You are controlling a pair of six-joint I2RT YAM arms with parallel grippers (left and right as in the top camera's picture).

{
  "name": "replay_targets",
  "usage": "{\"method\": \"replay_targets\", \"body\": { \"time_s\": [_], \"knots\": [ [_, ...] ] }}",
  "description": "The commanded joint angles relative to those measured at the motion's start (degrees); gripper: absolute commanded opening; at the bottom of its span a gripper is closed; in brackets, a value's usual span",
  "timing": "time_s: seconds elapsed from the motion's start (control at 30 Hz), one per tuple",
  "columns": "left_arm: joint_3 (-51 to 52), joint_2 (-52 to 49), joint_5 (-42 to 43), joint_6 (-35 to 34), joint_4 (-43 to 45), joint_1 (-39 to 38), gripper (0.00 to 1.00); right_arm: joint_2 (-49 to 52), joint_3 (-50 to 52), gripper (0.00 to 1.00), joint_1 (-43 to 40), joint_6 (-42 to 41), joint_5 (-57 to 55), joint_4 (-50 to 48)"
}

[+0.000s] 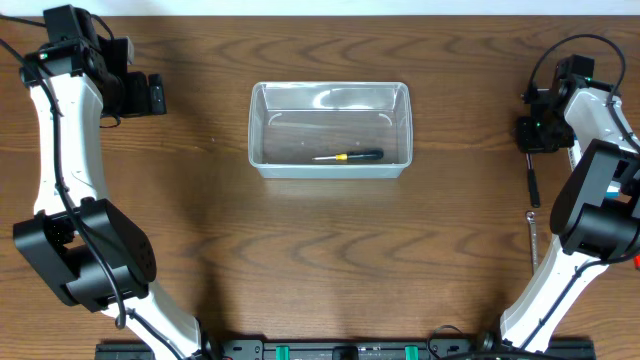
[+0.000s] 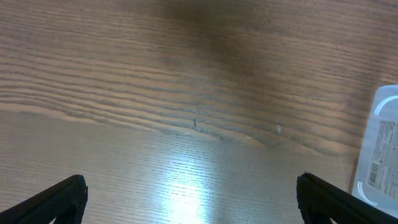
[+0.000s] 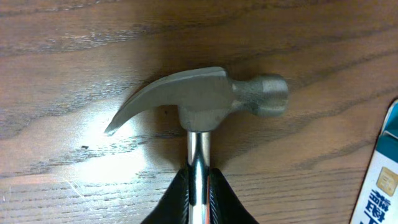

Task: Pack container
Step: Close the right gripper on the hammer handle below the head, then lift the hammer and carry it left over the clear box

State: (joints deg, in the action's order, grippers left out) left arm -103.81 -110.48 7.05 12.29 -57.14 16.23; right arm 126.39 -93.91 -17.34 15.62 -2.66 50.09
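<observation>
The clear rectangular container stands in the middle of the table, with a yellow-and-black screwdriver lying inside near its front wall. At the right, a claw hammer lies on the wood. My right gripper is shut on its shiny shaft just below the head. From overhead the right gripper covers the head, and the dark handle runs toward the front. My left gripper hovers at the far left, open, with only bare wood between its fingers. One end of the container shows in the left wrist view.
A blue-and-white box lies just right of the hammer in the right wrist view. A slim metal tool lies on the table in front of the hammer's handle, close to the right arm's base.
</observation>
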Motion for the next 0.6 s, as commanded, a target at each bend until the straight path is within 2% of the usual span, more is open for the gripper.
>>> {"method": "replay_targets", "body": {
  "time_s": [0.0, 0.33, 0.57],
  "knots": [
    [0.4, -0.4, -0.7, 0.5, -0.2, 0.1, 0.98, 0.3, 0.4, 0.02, 0.1, 0.3, -0.5, 0.0],
    [0.4, -0.4, -0.7, 0.5, -0.2, 0.1, 0.98, 0.3, -0.3, 0.01, 0.1, -0.6, -0.5, 0.7],
    [0.4, -0.4, -0.7, 0.5, -0.2, 0.1, 0.98, 0.3, -6.3, 0.01, 0.2, -0.6, 0.1, 5.4]
  ]
}}
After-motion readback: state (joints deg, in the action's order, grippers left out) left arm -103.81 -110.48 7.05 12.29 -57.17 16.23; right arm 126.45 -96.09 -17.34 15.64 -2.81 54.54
